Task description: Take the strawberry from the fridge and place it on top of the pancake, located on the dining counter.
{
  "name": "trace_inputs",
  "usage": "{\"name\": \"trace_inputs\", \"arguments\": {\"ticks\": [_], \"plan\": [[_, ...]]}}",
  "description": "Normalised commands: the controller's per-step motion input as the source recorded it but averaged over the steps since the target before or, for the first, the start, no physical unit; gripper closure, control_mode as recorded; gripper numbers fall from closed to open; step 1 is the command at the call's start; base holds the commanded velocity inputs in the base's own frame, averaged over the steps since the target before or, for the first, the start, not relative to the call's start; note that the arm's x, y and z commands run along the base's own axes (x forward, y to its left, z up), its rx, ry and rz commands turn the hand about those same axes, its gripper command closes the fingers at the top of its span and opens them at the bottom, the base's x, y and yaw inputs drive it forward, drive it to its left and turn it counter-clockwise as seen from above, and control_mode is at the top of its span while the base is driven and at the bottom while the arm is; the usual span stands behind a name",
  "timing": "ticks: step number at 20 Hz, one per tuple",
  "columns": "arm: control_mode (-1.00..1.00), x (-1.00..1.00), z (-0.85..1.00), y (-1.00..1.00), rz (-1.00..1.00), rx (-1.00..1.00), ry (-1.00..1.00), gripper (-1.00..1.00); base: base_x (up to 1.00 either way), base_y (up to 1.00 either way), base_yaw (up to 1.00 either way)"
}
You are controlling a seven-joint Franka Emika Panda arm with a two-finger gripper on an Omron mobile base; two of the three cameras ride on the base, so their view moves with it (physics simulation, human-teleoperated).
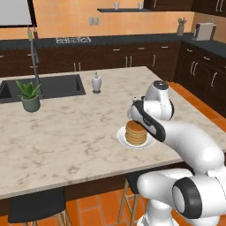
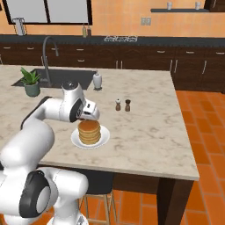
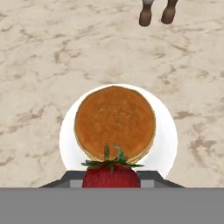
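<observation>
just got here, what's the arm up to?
The gripper holds the strawberry in its jaws above the pancake stack, which sits on a white plate on the dining counter. The berry is not yet on the stack. A salt and pepper pair, a potted plant and a soap dispenser stand farther off.

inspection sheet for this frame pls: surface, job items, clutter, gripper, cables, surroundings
Surface: dining counter, beige marbled top, black sink set in.
Job's things: strawberry held over the pancake on its white plate.
Clutter: potted plant, soap dispenser, two shakers.
Gripper: gripper shut on the strawberry, above the stack.
Cables: nothing seen.
Surroundings: dark wall cabinets, orange tiled floor, stools under the counter.
</observation>
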Motion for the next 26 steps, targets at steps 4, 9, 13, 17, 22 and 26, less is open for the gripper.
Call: {"name": "trace_inputs", "arguments": {"ticks": [4,9,13,17,22,26], "plan": [[-1.00,0.37,-0.30,0.00,0.00,0.00,0.01,1.00,0.00,0.00,0.00],[-1.00,0.04,-0.20,0.00,0.00,0.00,0.01,1.00,0.00,0.00,0.00],[-1.00,0.05,-0.10,0.00,0.00,0.00,0.00,1.00,0.00,0.00,0.00],[-1.00,0.01,-0.15,0.00,0.00,0.00,0.00,1.00,0.00,0.00,0.00],[-1.00,0.09,-0.17,0.00,0.00,0.00,0.00,1.00,0.00,0.00,0.00],[-1.00,0.08,-0.18,0.00,0.00,0.00,0.00,1.00,0.00,0.00,0.00]]}}
